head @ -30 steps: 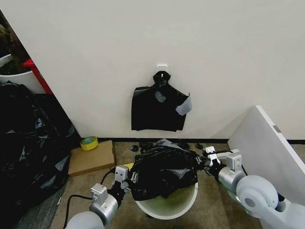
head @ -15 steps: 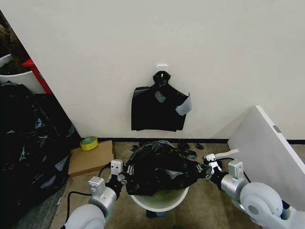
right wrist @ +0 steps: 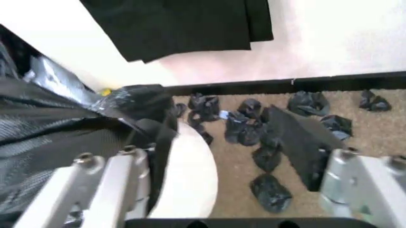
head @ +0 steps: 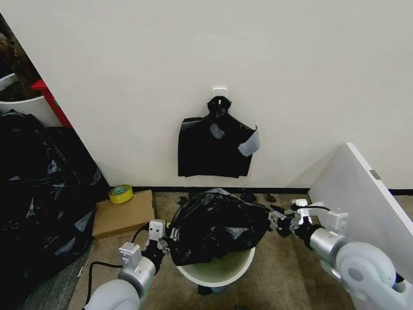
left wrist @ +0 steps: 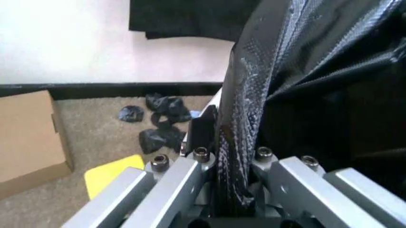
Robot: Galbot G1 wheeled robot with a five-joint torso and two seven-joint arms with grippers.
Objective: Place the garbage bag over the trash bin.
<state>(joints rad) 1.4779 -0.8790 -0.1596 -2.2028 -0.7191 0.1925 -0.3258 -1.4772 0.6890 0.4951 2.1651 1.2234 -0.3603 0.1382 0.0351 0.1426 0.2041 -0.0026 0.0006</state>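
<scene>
The garbage bag (head: 216, 226), clenched by the left end effector (head: 162, 243) and apparently released by the right end effector (head: 284, 223), drapes the trash bin (head: 222, 274); rim seating remains.

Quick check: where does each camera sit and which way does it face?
Head: high up, looking down at the bag over the bin; both arms show.
Left wrist: along the left pincer, shut on the bag's edge, facing the wall.
Right wrist: past the right pincer, open, toward floor scraps.
Shared: bag, bin.
</scene>
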